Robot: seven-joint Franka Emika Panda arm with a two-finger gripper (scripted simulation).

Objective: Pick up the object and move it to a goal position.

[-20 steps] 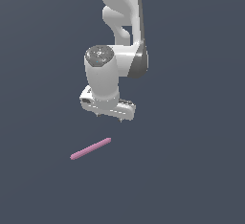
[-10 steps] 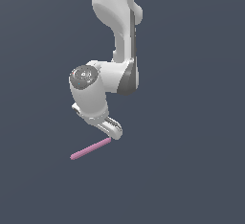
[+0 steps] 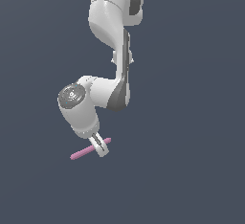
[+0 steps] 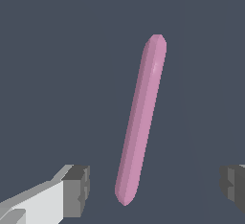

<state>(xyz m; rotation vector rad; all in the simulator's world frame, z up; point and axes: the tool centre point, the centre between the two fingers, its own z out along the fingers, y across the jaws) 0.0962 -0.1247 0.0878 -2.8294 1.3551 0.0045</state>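
Gripper (image 4: 153, 187) jaws spread wide, straddling one end of the pink rod (image 4: 141, 120) without touching it.

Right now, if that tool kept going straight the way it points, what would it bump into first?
Probably nothing on the fingers: the open tool straddles the pink rod, which lies between them. Depth is unclear.

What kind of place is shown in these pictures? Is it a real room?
Most likely a simulated scene, not a real room. The background is flat, even grey with no walls or furniture. Only a smooth white robot arm, its open end effector and a plain pink rod appear.
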